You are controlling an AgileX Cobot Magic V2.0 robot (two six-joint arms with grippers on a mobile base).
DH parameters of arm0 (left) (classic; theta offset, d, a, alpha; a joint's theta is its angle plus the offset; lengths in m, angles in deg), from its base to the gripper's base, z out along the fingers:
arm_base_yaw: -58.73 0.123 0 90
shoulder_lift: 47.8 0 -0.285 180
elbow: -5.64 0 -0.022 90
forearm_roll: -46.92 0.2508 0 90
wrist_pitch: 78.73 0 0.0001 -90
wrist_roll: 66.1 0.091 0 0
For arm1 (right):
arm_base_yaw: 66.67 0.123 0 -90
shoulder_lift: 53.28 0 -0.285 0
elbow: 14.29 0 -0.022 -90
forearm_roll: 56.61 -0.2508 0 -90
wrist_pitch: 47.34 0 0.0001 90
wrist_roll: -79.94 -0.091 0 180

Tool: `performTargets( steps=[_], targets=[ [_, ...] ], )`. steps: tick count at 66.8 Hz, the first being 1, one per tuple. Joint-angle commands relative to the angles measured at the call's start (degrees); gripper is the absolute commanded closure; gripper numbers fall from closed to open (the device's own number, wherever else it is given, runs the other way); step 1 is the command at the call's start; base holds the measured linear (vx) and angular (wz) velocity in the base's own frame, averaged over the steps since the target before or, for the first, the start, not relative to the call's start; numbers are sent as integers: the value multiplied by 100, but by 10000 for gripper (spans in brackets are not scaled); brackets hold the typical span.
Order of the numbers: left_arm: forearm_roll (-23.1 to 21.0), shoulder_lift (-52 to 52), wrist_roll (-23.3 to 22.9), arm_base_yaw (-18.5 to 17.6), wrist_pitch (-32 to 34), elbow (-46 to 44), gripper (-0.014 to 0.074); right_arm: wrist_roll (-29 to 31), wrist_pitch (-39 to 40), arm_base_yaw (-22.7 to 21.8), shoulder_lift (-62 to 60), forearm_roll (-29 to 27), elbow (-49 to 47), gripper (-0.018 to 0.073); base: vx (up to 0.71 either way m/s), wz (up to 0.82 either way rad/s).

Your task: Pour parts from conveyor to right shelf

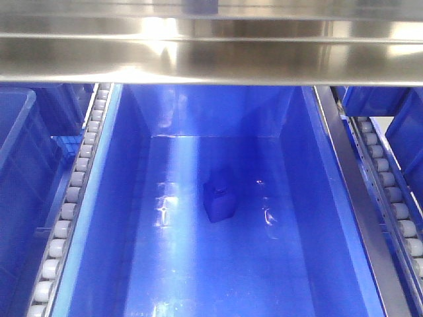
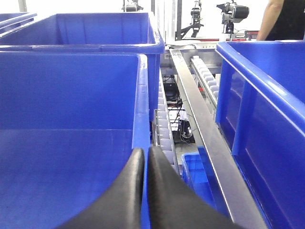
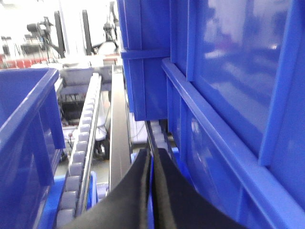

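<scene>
Jaws out of sight in front view; blue part (image 1: 219, 201) on bin (image 1: 310, 198) floor, near centre, upright, no clear long axis. Pour apparently done.
Left wrist: left gripper (image 2: 145, 157) pressed shut, empty, at 6 o'clock.
Right wrist: right gripper (image 3: 152, 160) likewise shut, empty, beside shelf rollers (image 3: 81, 157).

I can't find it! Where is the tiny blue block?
Front view: the small blue plastic block sits on the floor of the big blue bin, near the middle.
</scene>
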Motion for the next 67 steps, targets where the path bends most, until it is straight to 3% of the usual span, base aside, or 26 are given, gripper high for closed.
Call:
performTargets(
  steps=[1, 18, 67],
  targets=[
    [-35, 34, -42, -28, 415, -112, 603, 162, 601, -48, -76, -143, 70, 568, 0, 0],
    [-35, 34, -42, -28, 415, -112, 603, 390, 497, 218, -76, -41, 70, 568, 0, 0],
    [-35, 34, -42, -28, 415, -112, 603, 384, 442, 224, -76, -61, 75, 568, 0, 0]
  ],
)
